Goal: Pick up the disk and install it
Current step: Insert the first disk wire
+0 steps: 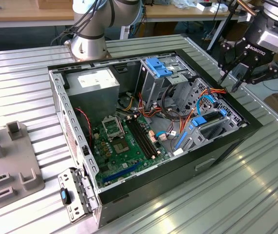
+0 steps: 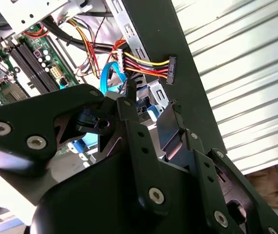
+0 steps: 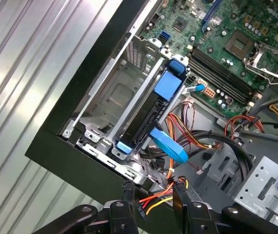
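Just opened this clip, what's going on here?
The robot arm's black gripper hangs open and empty over one edge of the open black computer case on the ribbed metal table. Below it, the flat disk with bright blue plastic rails stands on edge in a metal drive bay, untouched by the gripper. Whether it is fully seated cannot be told.

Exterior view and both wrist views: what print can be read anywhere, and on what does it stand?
On the gripper: white maker's lettering on its body, a brand mark, not quoted here.
On the power-supply box: white label, print too small to read.
On the motherboard: markings too small to read.
Nothing else is legible.
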`<state>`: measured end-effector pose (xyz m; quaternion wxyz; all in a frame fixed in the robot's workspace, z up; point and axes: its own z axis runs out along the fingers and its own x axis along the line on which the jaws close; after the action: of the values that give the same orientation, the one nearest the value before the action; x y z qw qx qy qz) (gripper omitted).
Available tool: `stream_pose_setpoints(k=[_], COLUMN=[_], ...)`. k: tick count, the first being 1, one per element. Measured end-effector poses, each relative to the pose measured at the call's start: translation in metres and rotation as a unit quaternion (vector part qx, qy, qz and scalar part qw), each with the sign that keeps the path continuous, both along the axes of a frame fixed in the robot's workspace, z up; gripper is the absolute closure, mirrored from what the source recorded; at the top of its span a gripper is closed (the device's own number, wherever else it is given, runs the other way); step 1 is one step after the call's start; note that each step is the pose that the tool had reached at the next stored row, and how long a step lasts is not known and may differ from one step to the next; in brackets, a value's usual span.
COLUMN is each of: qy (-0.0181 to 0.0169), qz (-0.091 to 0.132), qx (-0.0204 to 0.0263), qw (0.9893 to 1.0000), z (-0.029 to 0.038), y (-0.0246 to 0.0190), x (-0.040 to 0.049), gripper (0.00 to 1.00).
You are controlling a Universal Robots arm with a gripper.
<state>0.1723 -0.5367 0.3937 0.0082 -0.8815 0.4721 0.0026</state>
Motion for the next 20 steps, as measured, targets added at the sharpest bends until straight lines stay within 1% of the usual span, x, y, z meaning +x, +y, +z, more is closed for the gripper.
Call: stream_pose_setpoints(k=[1, 2, 4, 10, 13, 15, 16, 17, 20], qy=[0.0, 0.0, 0.0, 0.0, 0.0, 0.0, 0.0, 0.0, 0.0], qz=[0.005, 0.016, 0.031, 0.033, 0.041, 0.055, 0.068, 0.073, 0.077], qx=[0.0, 0.0, 0.0, 0.0, 0.0, 0.0, 0.0, 0.0, 0.0], qw=[1.0, 0.9999, 0.9995, 0.9995, 0.9992, 0.9985, 0.9977, 0.9973, 0.9971], z=[0.0, 0.0, 0.0, 0.0, 0.0, 0.0, 0.0, 0.0, 0.0], y=[0.0, 0.0, 0.0, 0.0, 0.0, 0.0002, 0.0004, 0.0005, 0.0005], x=[0.0, 0.0, 0.0, 0.0, 0.0, 0.0002, 0.0005, 0.0007, 0.0012], gripper=[0.56, 0.56, 0.56, 0.56, 0.56, 0.56, 0.56, 0.56, 0.56])
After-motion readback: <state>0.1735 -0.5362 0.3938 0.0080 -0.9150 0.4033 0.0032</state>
